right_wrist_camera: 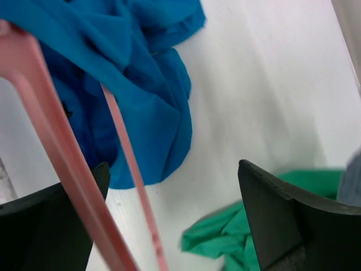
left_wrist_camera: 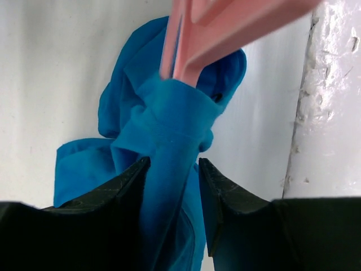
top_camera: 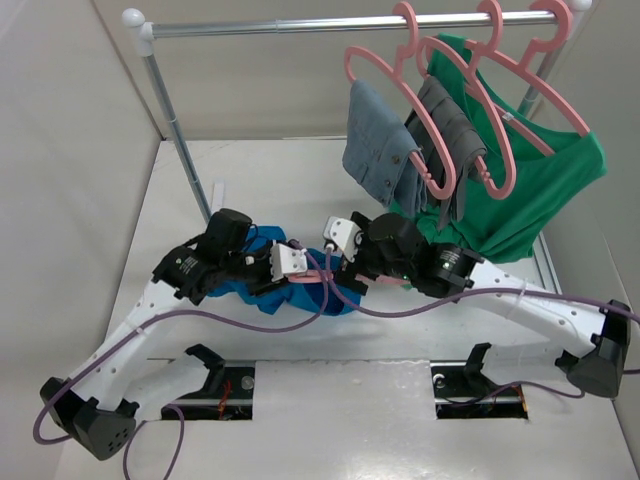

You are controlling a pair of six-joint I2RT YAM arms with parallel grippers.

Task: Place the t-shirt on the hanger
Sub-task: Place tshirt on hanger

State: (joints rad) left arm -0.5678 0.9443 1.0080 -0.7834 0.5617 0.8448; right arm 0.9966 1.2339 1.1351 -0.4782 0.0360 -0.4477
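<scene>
The blue t-shirt (top_camera: pixel 330 300) lies bunched on the white table between my two arms. The pink hanger (top_camera: pixel 318 281) runs across it, mostly hidden under the grippers. In the left wrist view the hanger (left_wrist_camera: pixel 225 22) enters the opening of the t-shirt (left_wrist_camera: pixel 163 118), and my left gripper (left_wrist_camera: pixel 174 161) is shut on a fold of blue cloth just below it. Seen from above, the left gripper (top_camera: pixel 285 265) sits over the shirt. My right gripper (top_camera: pixel 335 260) is beside it. In the right wrist view the right gripper (right_wrist_camera: pixel 172 164) stands wide open. The hanger (right_wrist_camera: pixel 39 113) passes by its left finger ungripped, with the t-shirt (right_wrist_camera: pixel 141 84) behind.
A metal clothes rack (top_camera: pixel 350 25) stands at the back, its upright pole (top_camera: pixel 180 140) at the left. Pink hangers on it carry grey garments (top_camera: pixel 385 150) and a green shirt (top_camera: pixel 540 190), whose hem (right_wrist_camera: pixel 225 237) reaches the table near my right gripper.
</scene>
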